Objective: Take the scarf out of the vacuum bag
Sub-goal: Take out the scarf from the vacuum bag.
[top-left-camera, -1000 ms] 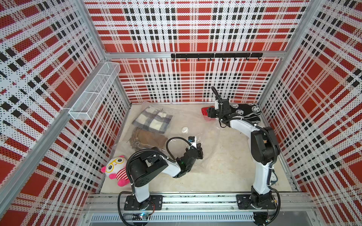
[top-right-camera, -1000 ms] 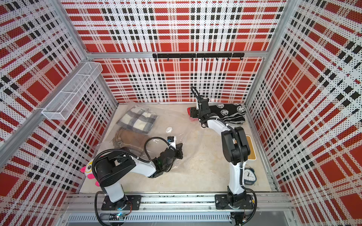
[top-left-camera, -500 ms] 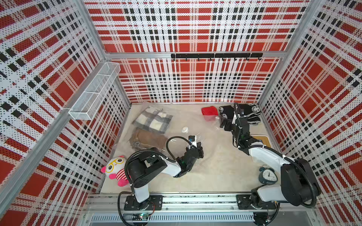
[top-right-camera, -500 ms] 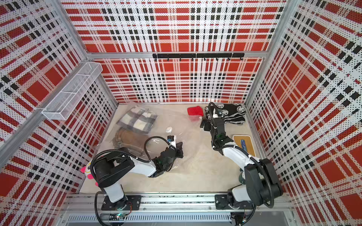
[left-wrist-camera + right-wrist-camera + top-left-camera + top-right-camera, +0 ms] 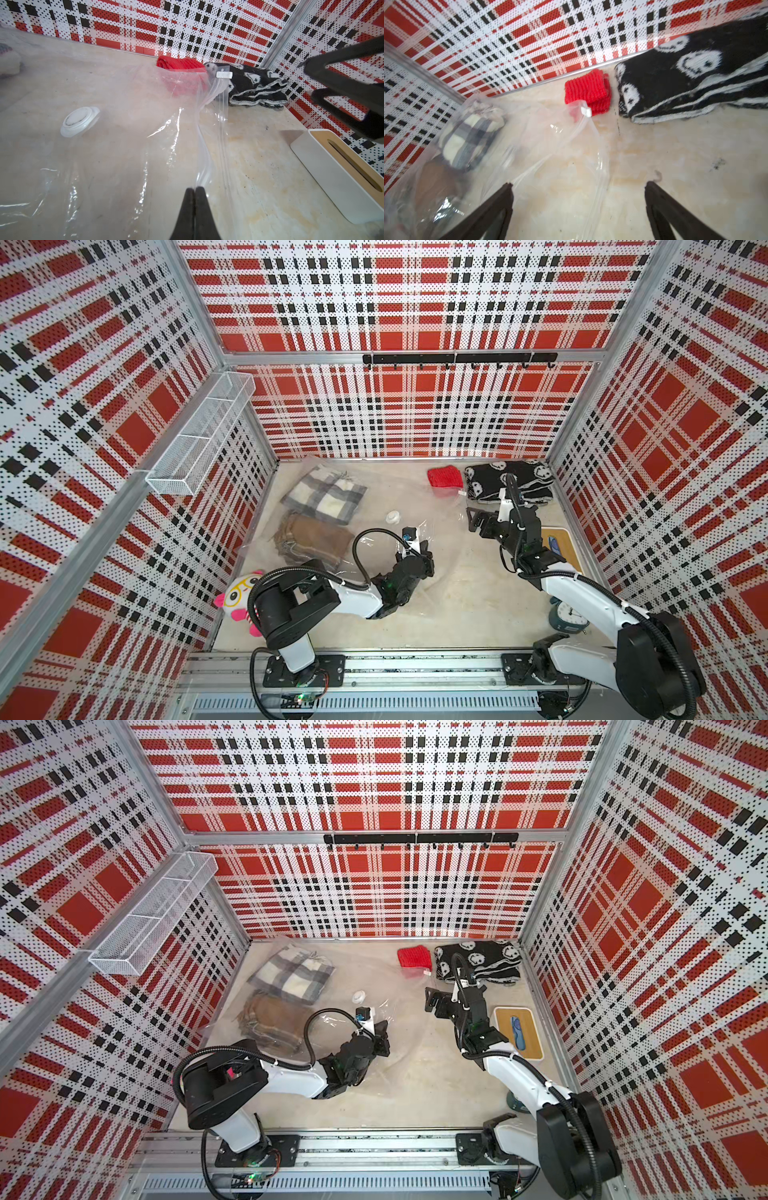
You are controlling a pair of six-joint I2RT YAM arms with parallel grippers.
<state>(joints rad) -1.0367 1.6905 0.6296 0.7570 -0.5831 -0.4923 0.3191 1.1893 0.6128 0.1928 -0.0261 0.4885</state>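
My left gripper (image 5: 195,188) is clamped on the mouth edge of the bag (image 5: 124,158). My right gripper (image 5: 580,184) gapes empty just outside; the plaid scarf (image 5: 324,497) and brown scarf (image 5: 316,541) lie deep inside, leftward.

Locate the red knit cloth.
In both top views the red knit cloth lies by the back wall, right of centre, beside the black smiley scarf; the vacuum bag reaches its near edge.

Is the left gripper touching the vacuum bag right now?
Touching. The left wrist view shows the left gripper shut on a raised fold of the vacuum bag, with the plastic running straight into its closed fingertips.
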